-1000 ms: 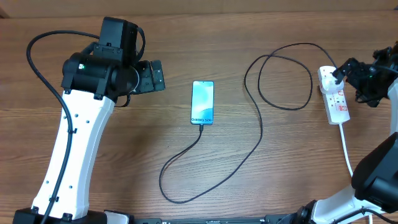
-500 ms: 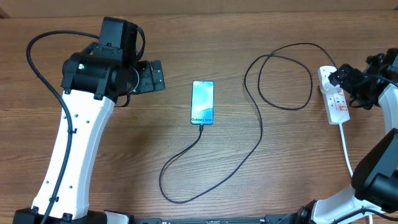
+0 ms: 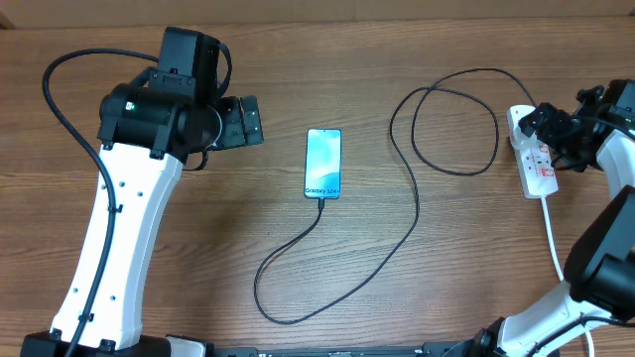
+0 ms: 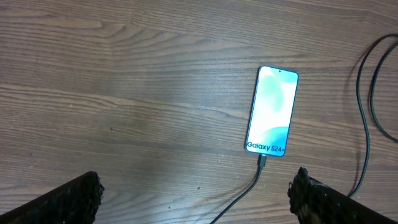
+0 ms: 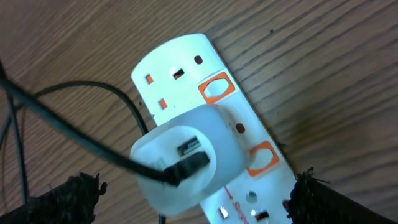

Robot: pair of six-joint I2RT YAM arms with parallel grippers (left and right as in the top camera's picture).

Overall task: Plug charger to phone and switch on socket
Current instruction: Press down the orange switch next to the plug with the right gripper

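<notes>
The phone [image 3: 323, 164] lies flat in the middle of the wooden desk [image 3: 298, 59], its screen glowing cyan and facing up, with the "Galaxy S24+" lettering at the end nearer the arms' bases. The charger [image 3: 417, 213] meets that same end, its tip at the phone's edge. From there the thin black cable swings in a wide loop across the desk and runs off to the right.

There it reaches the socket [image 3: 533, 159], a white strip lying near the desk's right edge. A white adapter block [image 5: 186, 155] sits in the strip with the black cable end pushed into its face, and orange-rimmed switches [image 5: 216, 87] line one side (I cannot tell which way they are set).

The right hand [image 3: 541, 124] hangs over the far end of the strip, fingers spread wide on either side of the adapter and gripping nothing. The left hand [image 4: 196, 196] hovers to the left of the phone, also wide and empty.
</notes>
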